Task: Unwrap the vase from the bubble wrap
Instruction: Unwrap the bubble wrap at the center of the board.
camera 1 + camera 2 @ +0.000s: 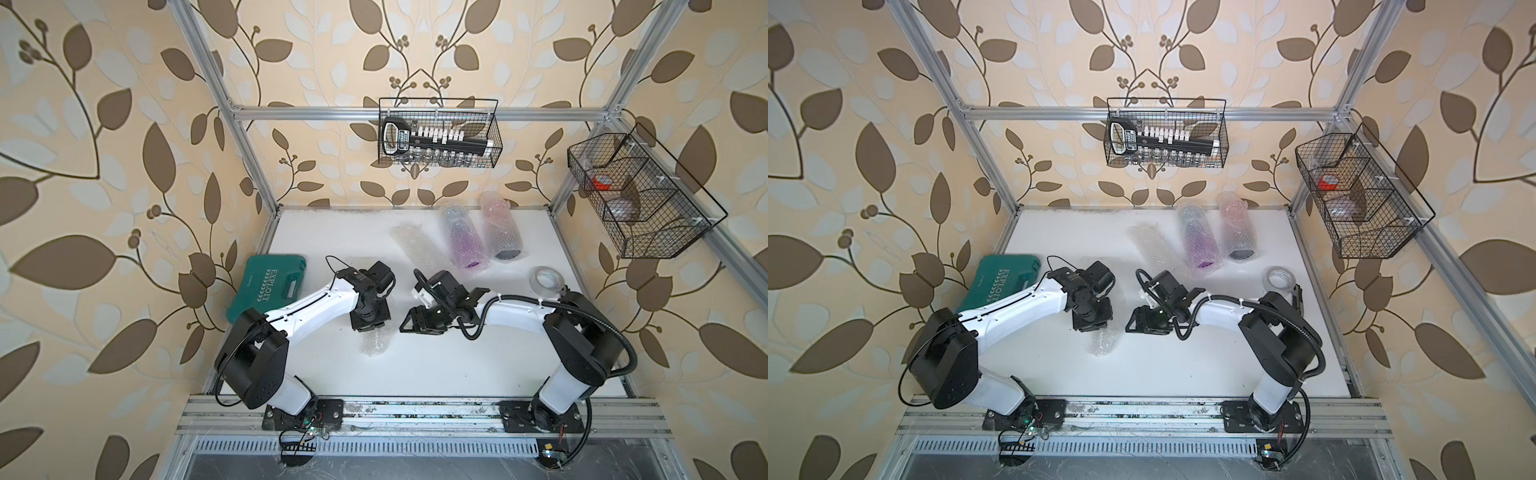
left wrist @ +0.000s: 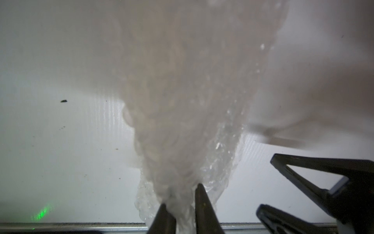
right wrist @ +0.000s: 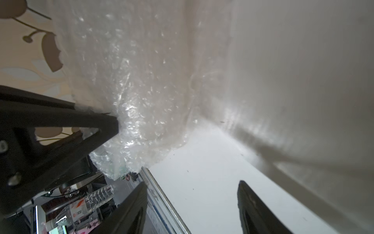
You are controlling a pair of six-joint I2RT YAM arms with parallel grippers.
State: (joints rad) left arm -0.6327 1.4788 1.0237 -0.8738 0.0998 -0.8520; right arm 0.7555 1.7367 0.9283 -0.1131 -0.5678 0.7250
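On the table (image 1: 415,374), wrapped vases (image 1: 467,245), tape roll (image 1: 547,279)

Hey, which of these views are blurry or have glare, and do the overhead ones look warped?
Left wrist view: the bubble wrap is blurred near the lens, sharper where the left tool pinches it. Right wrist view: bright glints on the wrap, a soft shadow across the white table. In both top views: sharp focus, but the wide lens splays the aluminium frame outward.

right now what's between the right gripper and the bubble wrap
Just bare table between the right gripper and the bubble wrap, clearest in the right wrist view.
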